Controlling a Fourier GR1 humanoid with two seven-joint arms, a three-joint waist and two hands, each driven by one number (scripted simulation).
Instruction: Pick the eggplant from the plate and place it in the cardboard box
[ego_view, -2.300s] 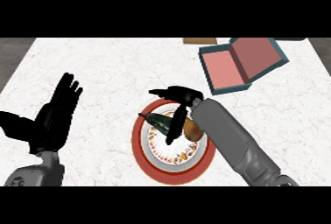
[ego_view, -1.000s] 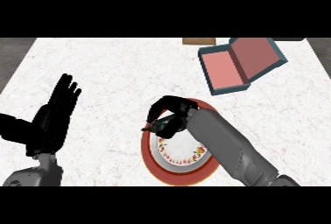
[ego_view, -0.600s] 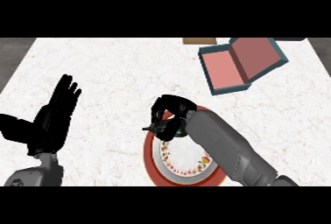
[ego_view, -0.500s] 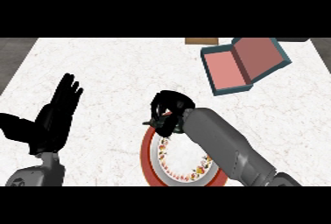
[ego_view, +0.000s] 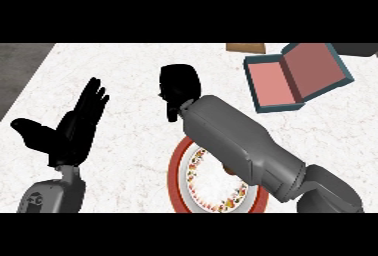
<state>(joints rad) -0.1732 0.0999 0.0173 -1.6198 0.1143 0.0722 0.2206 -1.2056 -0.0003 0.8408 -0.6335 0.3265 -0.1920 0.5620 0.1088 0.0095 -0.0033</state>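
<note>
One red-rimmed plate (ego_view: 179, 176) and one open box (ego_view: 295, 76) sit on the tabletop (ego_view: 133, 65). Right hand (ego_view: 179, 85) curled, contents hidden; left hand (ego_view: 74, 125) spread open.

The counter (ego_view: 140, 70) looks like white marble with faint grey veining, smooth and matt. At its far left a darker grey surface (ego_view: 22, 70) looks rougher, like stone. The plate (ego_view: 179, 180), near centre, looks like glazed ceramic: a smooth red rim, a white middle and a printed band of small coloured shapes. The box (ego_view: 295, 75), far right, looks like matt card, dull pink inside with teal-grey outer walls. Both hands, left (ego_view: 70, 127) and right (ego_view: 179, 90), are flat matt black, like rubber or plastic. The forearms (ego_view: 236, 140) look like smooth grey plastic with a soft sheen.
</note>
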